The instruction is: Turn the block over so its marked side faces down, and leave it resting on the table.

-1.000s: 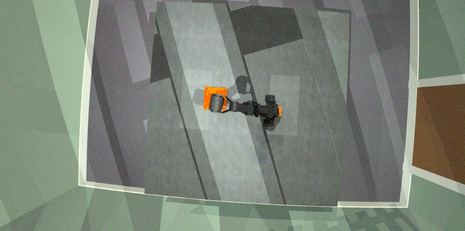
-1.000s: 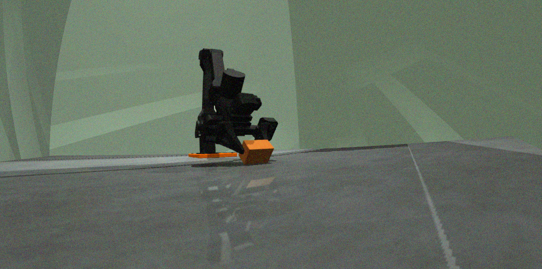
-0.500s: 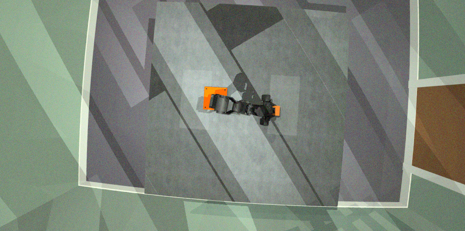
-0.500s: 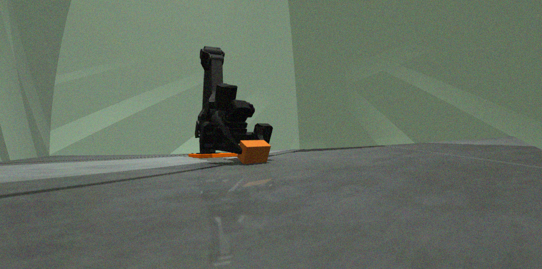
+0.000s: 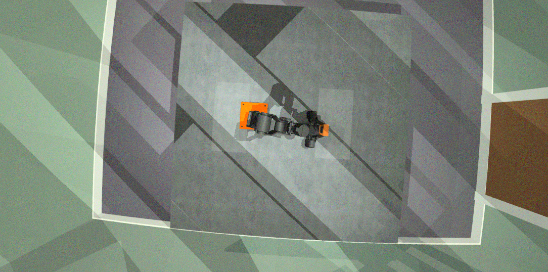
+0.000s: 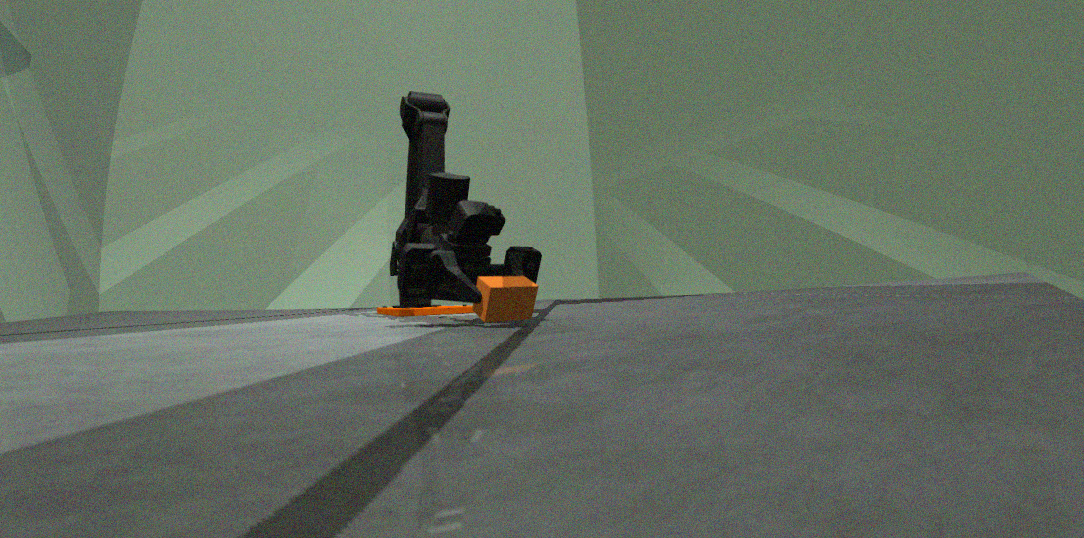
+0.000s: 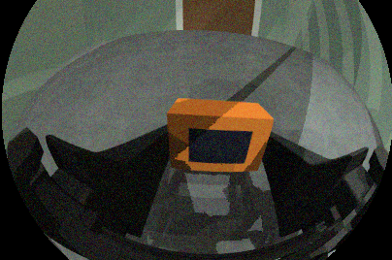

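Note:
An orange block is held between the two black fingers of my gripper, which is shut on it. The gripper reaches out at a low angle. The block is very low over the grey table; I cannot tell whether it touches. Its dark marked side faces back toward the palm and the wrist camera; it also shows from above in the top view, so it tilts partly upward. The underside is hidden.
The arm's orange base plate lies on the table behind the gripper, to the left in the top view. Two paler rectangles show on the table top, one of them under the block's area. Slanting bands of shadow cross the table.

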{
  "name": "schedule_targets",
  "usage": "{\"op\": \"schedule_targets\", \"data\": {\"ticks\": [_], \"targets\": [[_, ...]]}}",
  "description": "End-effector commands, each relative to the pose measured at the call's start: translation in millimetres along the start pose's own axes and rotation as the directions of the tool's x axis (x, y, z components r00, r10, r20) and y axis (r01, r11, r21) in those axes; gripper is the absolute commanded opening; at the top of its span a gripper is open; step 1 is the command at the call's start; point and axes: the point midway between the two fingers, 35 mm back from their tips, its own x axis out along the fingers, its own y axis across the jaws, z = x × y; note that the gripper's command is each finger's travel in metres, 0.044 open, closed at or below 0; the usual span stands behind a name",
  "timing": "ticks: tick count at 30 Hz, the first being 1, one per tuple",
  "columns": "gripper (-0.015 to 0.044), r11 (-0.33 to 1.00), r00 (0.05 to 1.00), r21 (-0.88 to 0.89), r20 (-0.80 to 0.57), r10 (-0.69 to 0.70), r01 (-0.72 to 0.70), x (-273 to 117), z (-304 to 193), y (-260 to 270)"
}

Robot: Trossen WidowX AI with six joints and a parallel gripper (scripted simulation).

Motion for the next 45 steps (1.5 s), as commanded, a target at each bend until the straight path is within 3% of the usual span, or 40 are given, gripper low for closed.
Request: {"op": "schedule_targets", "data": {"ticks": [1, 5, 22, 45], "targets": [[0.0, 1.0, 1.0, 0.005, 0.005, 0.004, -0.004, -0.2, 0.6, 0.7], [0.0, 1.0, 1.0, 0.005, 0.005, 0.004, -0.004, -0.2, 0.6, 0.7], [0.044, 1.0, 1.0, 0.005, 0.005, 0.004, -0.004, -0.2, 0.6, 0.7], [0.044, 1.0, 1.0, 0.005, 0.005, 0.004, -0.004, -0.2, 0.6, 0.7]]}}
